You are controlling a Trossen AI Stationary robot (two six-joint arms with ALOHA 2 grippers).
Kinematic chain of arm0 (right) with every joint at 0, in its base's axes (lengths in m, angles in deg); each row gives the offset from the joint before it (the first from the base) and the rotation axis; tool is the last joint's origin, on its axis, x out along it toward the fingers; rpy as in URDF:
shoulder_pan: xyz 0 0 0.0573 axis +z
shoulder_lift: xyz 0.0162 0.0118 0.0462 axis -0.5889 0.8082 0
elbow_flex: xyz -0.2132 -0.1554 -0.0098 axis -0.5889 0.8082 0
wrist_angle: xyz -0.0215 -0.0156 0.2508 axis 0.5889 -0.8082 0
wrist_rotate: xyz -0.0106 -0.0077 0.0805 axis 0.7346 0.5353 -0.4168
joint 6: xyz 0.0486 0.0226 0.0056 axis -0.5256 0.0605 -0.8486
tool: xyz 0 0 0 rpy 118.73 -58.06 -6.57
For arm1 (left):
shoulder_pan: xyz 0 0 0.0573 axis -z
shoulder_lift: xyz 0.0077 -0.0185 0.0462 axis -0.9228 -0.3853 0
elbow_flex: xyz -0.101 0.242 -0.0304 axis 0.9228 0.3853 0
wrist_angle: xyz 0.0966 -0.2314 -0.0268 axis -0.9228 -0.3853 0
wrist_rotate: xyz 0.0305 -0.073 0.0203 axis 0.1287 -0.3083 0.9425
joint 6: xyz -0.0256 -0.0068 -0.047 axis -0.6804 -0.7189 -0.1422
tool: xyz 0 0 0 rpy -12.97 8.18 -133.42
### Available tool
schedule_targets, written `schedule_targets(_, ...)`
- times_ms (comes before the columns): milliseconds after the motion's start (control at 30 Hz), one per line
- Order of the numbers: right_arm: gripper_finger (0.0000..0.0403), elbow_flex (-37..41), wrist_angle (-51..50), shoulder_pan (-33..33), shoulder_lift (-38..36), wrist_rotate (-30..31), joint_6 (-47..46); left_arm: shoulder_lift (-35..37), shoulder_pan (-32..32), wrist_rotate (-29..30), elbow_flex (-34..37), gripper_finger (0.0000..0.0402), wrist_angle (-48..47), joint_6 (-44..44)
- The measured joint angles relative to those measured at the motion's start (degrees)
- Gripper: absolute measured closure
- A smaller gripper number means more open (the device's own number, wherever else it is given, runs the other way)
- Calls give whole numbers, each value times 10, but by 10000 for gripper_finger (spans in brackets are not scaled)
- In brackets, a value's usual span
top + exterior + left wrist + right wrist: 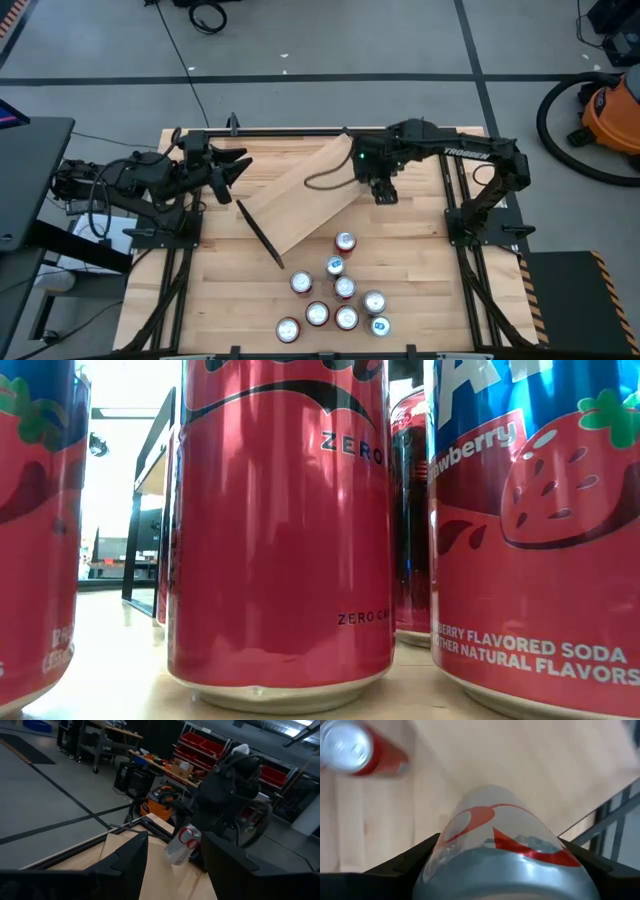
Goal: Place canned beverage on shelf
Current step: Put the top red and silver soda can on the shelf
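Note:
The shelf (300,195) is a long light-wood board with black wire legs, lying slantwise across the table's far half. My right gripper (383,192) hangs over the shelf's right end, pointing steeply down, shut on a silver can with red markings (184,845). My left gripper (238,178) is held level at the shelf's left end, its fingers (130,865) apart, with the board (170,880) showing between them. Several red cans (340,295) stand upright on the tabletop near the front edge. My right gripper pinches the silver can's rounded sides (440,845) between its two fingers, which come from above and lie along the can. The can hangs below the gripper, slightly tilted, clear of the shelf board (530,755). Whether my left gripper touches the shelf, I cannot tell.
Several red cans stand on the tabletop just in front of the shelf. In the low view, red cans (285,530) fill most of the picture, with the shelf's black leg (140,510) behind them. An orange vacuum (610,110) stands on the floor at the far right.

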Motion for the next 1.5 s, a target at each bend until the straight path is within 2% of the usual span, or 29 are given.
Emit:
schedule_targets(333,79,0,42,-63,0,-2,21,-20,-21,-2,0,207,17,-1)
schedule_targets(467,79,0,40,-79,0,-17,39,-20,-21,-24,0,207,30,-6)
schedule_targets(633,78,9,47,-86,0,-34,46,-20,-21,-62,0,207,40,-9)
schedule_targets(933,77,36,55,-85,0,-45,53,-20,-21,-67,0,207,38,-17)
schedule_targets(1167,46,37,88,-85,0,-48,49,-20,-21,-67,0,207,38,-17)
schedule_targets(1300,25,37,99,-85,0,-28,57,-20,-21,-67,0,207,38,-17)
schedule_targets(1500,13,31,94,-85,0,-17,59,-20,-21,-67,0,207,37,-17)
